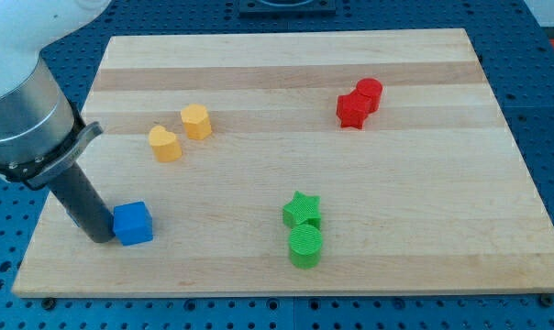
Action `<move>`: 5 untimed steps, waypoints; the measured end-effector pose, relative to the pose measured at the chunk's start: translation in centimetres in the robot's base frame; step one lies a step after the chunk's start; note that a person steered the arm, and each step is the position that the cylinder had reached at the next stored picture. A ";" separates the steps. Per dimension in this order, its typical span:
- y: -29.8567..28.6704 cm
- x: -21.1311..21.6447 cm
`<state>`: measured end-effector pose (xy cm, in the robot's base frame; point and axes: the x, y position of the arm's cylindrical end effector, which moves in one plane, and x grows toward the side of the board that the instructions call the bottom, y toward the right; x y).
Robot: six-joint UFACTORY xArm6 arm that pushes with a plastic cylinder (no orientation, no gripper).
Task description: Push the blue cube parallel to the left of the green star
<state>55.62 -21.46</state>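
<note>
The blue cube [133, 223] lies on the wooden board [286, 92] at the view's lower left. My tip [103, 238] rests against the cube's left side. The other blue block seen earlier is hidden, probably behind the rod. The green star [302, 210] sits in the lower middle, well to the right of the cube, with a green cylinder [305, 247] touching it just below.
Two yellow blocks [165, 144] [195, 121] sit at the upper left. A red star [351, 110] and a red cylinder [370, 93] touch each other at the upper right. The arm's grey body [25, 110] hangs over the board's left edge.
</note>
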 end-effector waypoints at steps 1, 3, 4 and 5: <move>2.2 0.0; 7.0 -0.4; 7.0 -1.4; 7.1 -2.6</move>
